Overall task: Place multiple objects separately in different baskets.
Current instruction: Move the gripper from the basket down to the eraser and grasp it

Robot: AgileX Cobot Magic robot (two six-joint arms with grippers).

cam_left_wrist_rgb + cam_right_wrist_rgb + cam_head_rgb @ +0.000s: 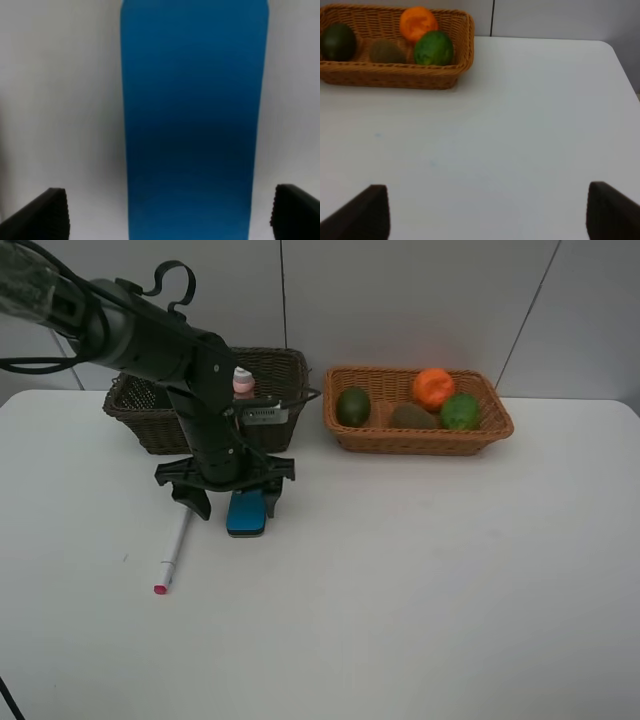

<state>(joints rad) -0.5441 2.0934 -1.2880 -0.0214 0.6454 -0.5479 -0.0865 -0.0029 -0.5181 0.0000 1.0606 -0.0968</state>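
The left gripper (234, 502) hangs low over the counter (430, 580) with its jaws spread wide, gripping nothing. The blue eraser block (246, 513) lies flat on the counter between the fingers, apart from both in the wrist view. The white marker (174, 556) lies on the counter near the block. The pink bottle with white cap (243, 381) stands in the dark brown basket (140, 420). The light orange-tan basket (420, 443) holds the orange (433, 387), the brown kiwi (411, 417), a dark green fruit (352, 406) and a bright green fruit (460, 411). The right gripper (490, 215) is open and empty above the counter, well apart from that basket.
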